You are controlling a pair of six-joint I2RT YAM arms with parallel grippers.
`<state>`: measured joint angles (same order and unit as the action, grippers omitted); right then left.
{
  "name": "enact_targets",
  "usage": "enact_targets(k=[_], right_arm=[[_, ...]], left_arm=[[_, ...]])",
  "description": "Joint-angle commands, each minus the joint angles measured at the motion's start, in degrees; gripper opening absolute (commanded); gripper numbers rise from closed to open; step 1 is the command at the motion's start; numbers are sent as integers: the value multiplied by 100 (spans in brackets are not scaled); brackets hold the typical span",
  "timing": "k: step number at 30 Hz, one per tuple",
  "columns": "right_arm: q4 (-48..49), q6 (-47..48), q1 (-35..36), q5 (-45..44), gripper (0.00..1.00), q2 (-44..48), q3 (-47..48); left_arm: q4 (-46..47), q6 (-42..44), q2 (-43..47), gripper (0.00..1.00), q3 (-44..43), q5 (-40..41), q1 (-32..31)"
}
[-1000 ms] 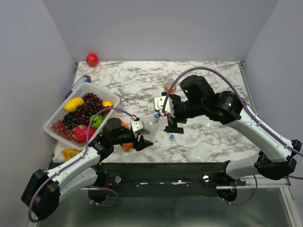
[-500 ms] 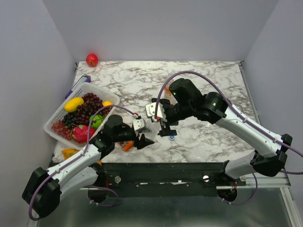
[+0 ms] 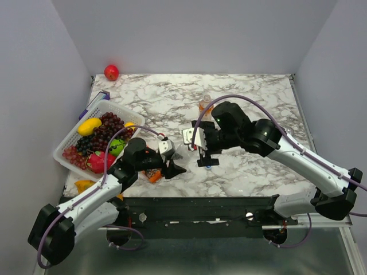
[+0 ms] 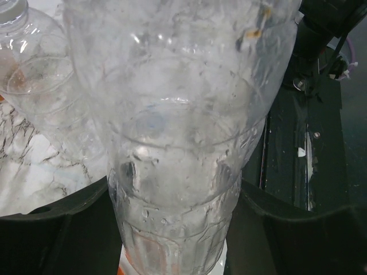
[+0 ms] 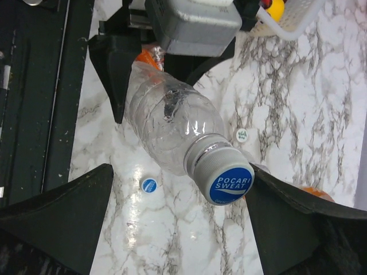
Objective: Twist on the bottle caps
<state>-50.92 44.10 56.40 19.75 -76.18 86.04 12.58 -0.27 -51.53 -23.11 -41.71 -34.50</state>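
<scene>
The left gripper pinches a clear bottle around its body, near the front edge of the counter; a blue cap sits on the bottle's neck; the right gripper stands spread wide, its fingers flanking that cap; a loose blue cap lies on the marble below; a whitish cap lies nearby; the orange bottle stands upright toward the counter's middle.
</scene>
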Motion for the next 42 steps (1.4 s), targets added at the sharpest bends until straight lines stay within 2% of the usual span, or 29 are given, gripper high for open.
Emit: enact_targets(k=[1,5,10,21,31,36,42], right_arm=[[-928,-393,46,-216,100,95,-281],[-1237,-577,46,-348,99,209,-438],[-903,-850,46,-612,99,200,-571],[-710,-867,-24,-894,99,-344,290],[-973,-499,-33,-744,97,-538,765],[-1043,-507,-33,-700,96,-538,704],[-798,-761,-42,-1165,98,-441,475]], left_arm=[[597,-658,160,0,-88,313,312],[553,-588,205,0,-44,313,400],[535,-369,178,0,70,-2,392],[69,211,284,0,-9,-276,251],[-1,160,284,0,26,-215,216],[323,-139,231,0,87,-48,216],[368,-87,222,0,70,-152,216]])
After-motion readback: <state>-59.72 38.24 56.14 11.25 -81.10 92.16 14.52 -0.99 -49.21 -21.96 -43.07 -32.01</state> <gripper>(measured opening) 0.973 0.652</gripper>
